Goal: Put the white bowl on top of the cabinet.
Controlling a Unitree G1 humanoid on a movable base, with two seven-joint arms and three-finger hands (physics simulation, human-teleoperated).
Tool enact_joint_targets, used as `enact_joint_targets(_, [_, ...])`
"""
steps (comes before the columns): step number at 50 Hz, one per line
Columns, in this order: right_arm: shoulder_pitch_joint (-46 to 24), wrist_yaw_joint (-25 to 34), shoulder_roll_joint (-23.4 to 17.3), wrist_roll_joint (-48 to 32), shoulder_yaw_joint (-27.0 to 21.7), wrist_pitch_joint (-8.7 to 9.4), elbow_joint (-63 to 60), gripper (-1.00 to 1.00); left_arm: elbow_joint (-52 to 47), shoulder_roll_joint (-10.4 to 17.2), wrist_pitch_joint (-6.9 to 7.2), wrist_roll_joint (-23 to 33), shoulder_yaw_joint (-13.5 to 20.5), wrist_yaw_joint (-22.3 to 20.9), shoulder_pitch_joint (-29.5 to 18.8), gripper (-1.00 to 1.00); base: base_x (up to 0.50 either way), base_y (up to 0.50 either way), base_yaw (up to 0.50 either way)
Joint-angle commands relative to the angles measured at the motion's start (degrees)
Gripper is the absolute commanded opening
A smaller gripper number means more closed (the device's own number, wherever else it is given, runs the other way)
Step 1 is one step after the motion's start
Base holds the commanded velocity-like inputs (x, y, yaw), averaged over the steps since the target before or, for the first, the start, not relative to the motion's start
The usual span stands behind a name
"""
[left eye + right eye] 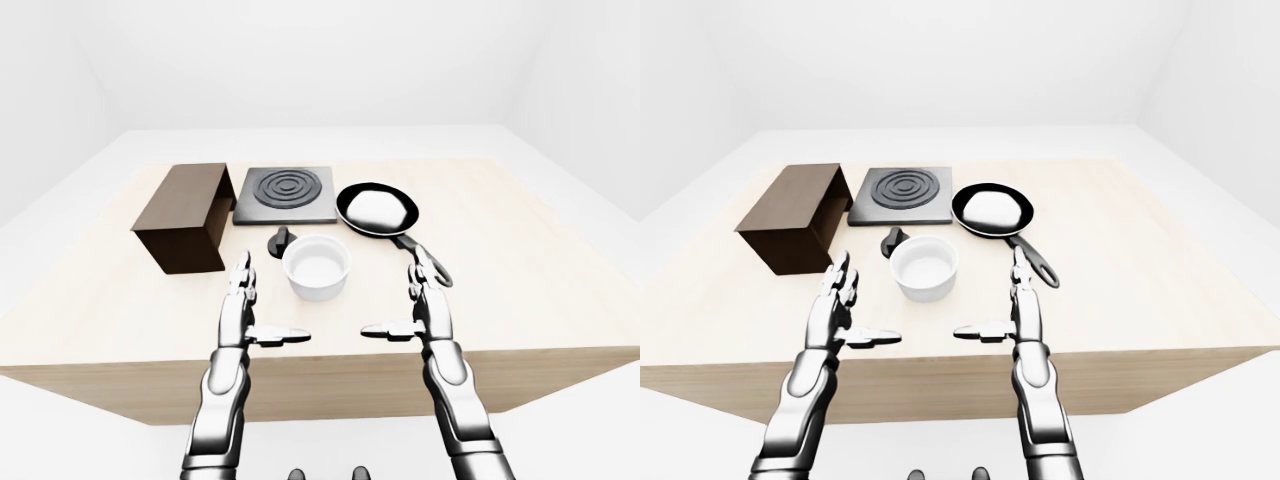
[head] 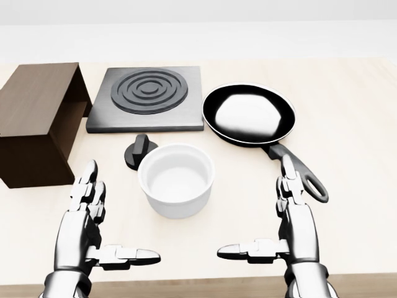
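both hands open beside the white bowl, cabinet top bare

the broad pale wooden table [image 1: 520, 250] fills the views, with everything standing on its left and middle. at the left stands the dark brown box-shaped wooden cabinet [image 2: 34, 105], its open side facing right in the head view. just right of it, at the far side, lies the flat dark grey square stove plate [image 2: 147, 98] with raised concentric rings. right of that sits the round black frying pan [image 2: 248, 115], a white mound in its middle (what the mound is cannot be told), its black looped handle running toward the near right.

the round white ceramic bowl [image 2: 176, 180] stands upright on the table near the middle, on the near side of the stove plate, well apart from the cabinet and not on it. touching or just beside its far-left rim is a small black round knob [image 2: 137, 152].

the silver left hand [image 2: 84, 214] hovers to the left of the bowl, fingers straight and spread wide, thumb pointing right, holding nothing. the silver right hand [image 2: 294, 217] mirrors it to the right of the bowl, fingers extended and open, thumb pointing left, its fingertips close to the pan handle's loop; whether they touch cannot be told.
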Motion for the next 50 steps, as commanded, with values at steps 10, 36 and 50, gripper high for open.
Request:
enact_joint_targets(10, [0.8,-6.8,-0.1,-6.2,-0.1,-3.48,1.4,1.00,-1.9,0.1,-0.39,0.8,-0.3,-1.8,2.1,1.00,0.00,0.00,0.00])
enact_joint_targets(36, [0.7,-3.2,-0.3,-4.8,0.1,-3.48,2.2,1.00,-3.5,-0.1,-0.55,2.2,-1.3,-2.1,3.5,1.00,0.11,0.00,0.00])
enact_joint_targets(50, [1.1,-3.3,-0.1,-4.7,0.1,-3.48,1.8,1.00,-3.8,-0.1,-1.16,3.9,-2.1,-1.4,4.1,1.00,0.26,0.00,0.00])
